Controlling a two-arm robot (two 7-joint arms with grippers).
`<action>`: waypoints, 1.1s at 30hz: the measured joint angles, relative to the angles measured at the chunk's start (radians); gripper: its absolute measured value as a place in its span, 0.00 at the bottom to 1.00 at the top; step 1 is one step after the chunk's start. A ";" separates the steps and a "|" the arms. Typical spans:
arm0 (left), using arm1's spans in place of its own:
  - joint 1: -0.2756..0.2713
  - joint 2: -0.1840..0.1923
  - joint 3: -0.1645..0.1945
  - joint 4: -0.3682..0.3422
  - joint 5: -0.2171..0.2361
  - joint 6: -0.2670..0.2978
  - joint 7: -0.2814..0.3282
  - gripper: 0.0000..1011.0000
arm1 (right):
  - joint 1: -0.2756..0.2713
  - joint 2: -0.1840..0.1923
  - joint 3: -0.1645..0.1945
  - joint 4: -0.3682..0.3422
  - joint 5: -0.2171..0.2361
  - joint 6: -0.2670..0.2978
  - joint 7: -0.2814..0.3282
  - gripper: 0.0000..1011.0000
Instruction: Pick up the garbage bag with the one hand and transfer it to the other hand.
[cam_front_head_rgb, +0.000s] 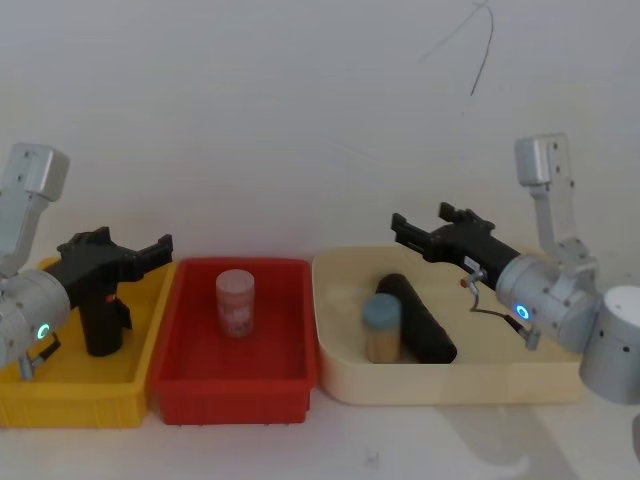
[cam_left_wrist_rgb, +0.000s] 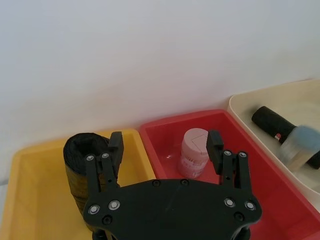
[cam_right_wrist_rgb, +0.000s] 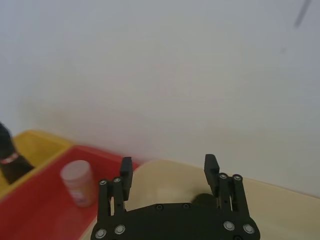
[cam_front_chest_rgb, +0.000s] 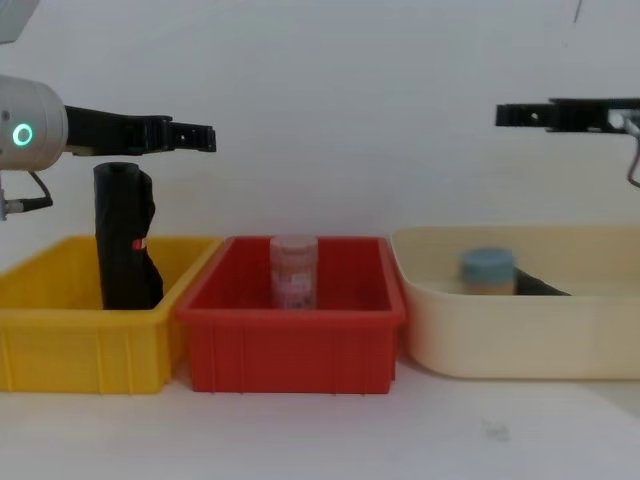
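The left hand (cam_left_wrist_rgb: 165, 142) hovers with fingers spread wide and nothing between them, above the yellow bin (cam_front_head_rgb: 70, 400). The garbage bag (cam_front_chest_rgb: 125, 235) stands upright in that bin, at about 7 o'clock of the fingertips in the head view. The bin wall hides its foot, and one finger covers part of its top from the wrist. The right hand (cam_front_head_rgb: 420, 222), also wide and empty, hangs over the cream tray (cam_front_head_rgb: 450, 385). There, a second black roll (cam_front_head_rgb: 420, 320) lies partly behind a blue-lidded jar (cam_front_head_rgb: 382, 328).
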 joint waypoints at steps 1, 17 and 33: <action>0.000 0.000 0.000 0.000 0.000 0.000 0.000 0.99 | -0.006 0.004 0.003 0.004 -0.006 -0.017 -0.008 0.88; -0.002 0.003 0.010 0.006 0.004 -0.006 -0.023 0.99 | -0.152 -0.006 -0.002 -0.067 -0.073 -0.241 -0.079 0.99; -0.015 0.028 0.079 0.023 0.007 -0.027 -0.175 0.99 | -0.277 -0.032 -0.024 -0.201 -0.114 -0.357 -0.100 0.99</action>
